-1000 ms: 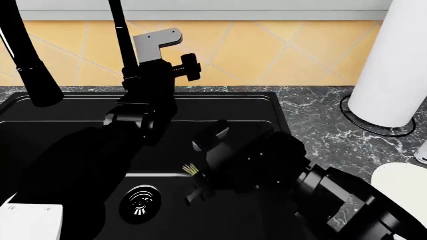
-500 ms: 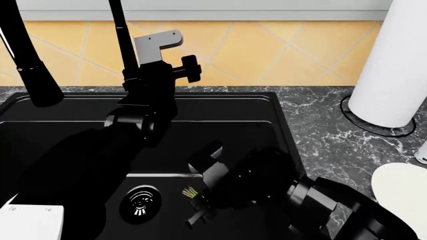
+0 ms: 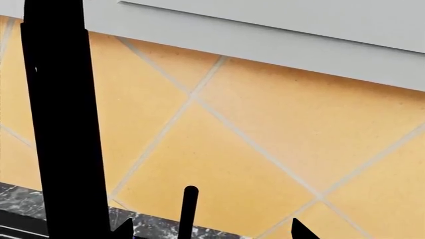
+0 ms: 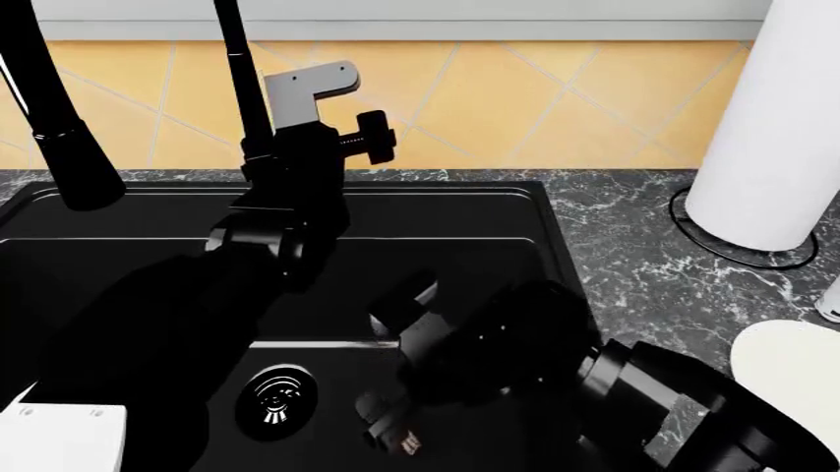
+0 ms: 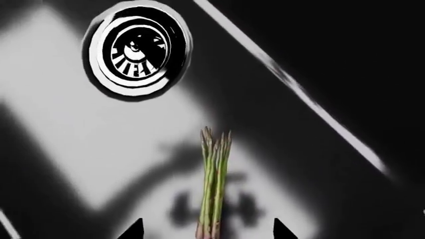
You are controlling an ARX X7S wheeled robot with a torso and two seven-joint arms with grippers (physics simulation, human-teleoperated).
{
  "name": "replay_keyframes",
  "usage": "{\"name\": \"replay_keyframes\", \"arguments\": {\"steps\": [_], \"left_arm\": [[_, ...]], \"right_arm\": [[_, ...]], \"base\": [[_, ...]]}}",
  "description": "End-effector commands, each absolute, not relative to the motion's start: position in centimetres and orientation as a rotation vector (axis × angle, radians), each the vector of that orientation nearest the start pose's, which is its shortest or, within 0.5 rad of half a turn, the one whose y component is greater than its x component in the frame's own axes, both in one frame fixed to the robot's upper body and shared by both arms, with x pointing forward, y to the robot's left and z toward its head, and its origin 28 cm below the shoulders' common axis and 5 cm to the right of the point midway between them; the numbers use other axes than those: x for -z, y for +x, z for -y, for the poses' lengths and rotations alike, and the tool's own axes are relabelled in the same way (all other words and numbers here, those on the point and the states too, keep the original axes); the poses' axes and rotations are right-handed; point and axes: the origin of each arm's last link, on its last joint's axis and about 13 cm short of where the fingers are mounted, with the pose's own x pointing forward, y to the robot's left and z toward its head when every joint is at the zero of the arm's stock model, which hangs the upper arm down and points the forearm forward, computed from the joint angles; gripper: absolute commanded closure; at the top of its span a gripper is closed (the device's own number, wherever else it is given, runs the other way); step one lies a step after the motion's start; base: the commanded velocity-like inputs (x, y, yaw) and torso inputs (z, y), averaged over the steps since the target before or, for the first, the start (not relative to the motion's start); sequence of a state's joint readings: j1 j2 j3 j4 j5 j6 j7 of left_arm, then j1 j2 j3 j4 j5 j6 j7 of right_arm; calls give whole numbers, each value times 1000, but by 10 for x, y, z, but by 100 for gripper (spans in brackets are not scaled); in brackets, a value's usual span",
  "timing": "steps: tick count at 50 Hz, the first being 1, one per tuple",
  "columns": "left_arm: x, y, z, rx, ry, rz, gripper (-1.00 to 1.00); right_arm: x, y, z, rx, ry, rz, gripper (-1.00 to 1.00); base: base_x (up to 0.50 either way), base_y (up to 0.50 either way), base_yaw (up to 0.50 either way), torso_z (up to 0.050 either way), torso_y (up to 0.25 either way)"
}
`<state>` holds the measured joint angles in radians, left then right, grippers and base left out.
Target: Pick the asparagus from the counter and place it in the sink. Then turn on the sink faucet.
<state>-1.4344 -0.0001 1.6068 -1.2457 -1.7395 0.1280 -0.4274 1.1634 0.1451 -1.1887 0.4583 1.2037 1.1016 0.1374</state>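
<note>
The asparagus [image 5: 214, 184] is down inside the sink [image 4: 434, 211] now. The right wrist view shows the thin green spears with their tips pointing toward the round drain [image 5: 137, 49]. Their dark shadow sits right under them, so I think they are lying on the sink floor or are very close to it. In the head view the bundle is hidden behind the right arm.

The right gripper [image 5: 206, 230] is low in the sink, near the drain. Its two finger tips stand apart, one on each side of the spears, and do not seem to squeeze them. So the putting-down step looks done or nearly done.

The left gripper [image 3: 209, 231] is up by the sink faucet [image 4: 243, 74], at the back of the sink. Its finger tips are also apart. Between them stands a thin black stick, which may be the tap's little handle [image 3: 188, 211]. The orange tile wall [image 3: 265, 144] is behind it.

Next, I think the right arm needs to lift up and away without bumping the spears. Then the left gripper needs to push or pull the handle to start the water. No water is running yet.
</note>
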Motion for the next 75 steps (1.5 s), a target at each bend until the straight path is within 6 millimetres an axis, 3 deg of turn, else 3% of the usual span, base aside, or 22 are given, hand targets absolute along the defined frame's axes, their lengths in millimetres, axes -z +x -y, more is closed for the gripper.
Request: {"name": "replay_keyframes", "arguments": {"steps": [1, 15, 32, 43, 62, 75], "left_arm": [[-206, 430, -150, -124, -159, -78, -100], [-209, 430, -150, -114, -156, -69, -100], [-209, 431, -152, -120, -157, -66, -100], [-209, 430, -151, -119, -158, -67, -100], [-209, 430, -149, -114, -154, -64, -100], [-210, 429, -147, -115, -119, -65, -100]], "right_arm": [[-155, 315, 18, -735, -358, -902, -100], [-184, 307, 33, -666, -387, -828, -100], [-239, 279, 70, -528, -325, -649, -100], [-257, 269, 91, -420, -281, -553, -100], [-261, 273, 117, -172, -267, -217, -100], [-266, 271, 129, -104, -200, -172, -100]], "base": [[0, 0, 0, 0, 0], [0, 0, 0, 0, 0], [0, 0, 0, 0, 0], [0, 0, 0, 0, 0], [0, 0, 0, 0, 0], [0, 0, 0, 0, 0]]}}
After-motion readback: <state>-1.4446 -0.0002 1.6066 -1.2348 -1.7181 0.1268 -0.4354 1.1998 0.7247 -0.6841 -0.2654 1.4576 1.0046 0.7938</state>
